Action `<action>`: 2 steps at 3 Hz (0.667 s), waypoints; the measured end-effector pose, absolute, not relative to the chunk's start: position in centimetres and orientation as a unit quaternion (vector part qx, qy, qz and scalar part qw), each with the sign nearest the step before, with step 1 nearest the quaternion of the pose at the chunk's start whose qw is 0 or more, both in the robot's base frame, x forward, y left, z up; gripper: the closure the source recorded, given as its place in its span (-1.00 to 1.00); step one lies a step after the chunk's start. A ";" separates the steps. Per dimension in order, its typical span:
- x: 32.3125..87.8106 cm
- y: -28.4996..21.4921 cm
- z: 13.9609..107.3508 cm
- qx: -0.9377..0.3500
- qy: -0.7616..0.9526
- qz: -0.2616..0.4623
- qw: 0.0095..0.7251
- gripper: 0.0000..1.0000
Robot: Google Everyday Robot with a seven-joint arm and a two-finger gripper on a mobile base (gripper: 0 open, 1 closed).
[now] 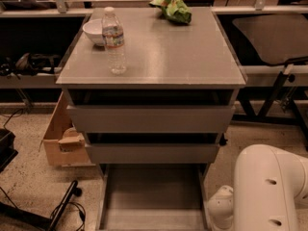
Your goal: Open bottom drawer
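The grey cabinet (pixel 151 57) has three drawers. The bottom drawer (pixel 151 196) is pulled far out toward the camera, and its bare grey tray is open to view down to the lower edge of the view. The two wider drawer fronts above it, the top one (pixel 150 118) and the middle one (pixel 151 153), are each out a little. My gripper is out of view. Only the white arm (pixel 269 191) shows at the lower right, beside the open drawer's right side.
A water bottle (pixel 114 40), a white bowl (pixel 94 31) and a green bag (pixel 173 8) sit on the cabinet top. A cardboard box (pixel 62 138) stands on the floor to the left. Cables (pixel 62 208) lie at the lower left. Dark table frames flank the cabinet.
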State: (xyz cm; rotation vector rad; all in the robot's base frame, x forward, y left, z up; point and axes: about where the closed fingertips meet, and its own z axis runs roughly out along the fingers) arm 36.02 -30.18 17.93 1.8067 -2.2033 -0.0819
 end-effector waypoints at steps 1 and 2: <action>36.1 -30.2 17.9 0.627 -0.765 -0.028 0.145 1.00; 36.1 -30.2 17.9 0.627 -0.765 -0.028 0.145 0.64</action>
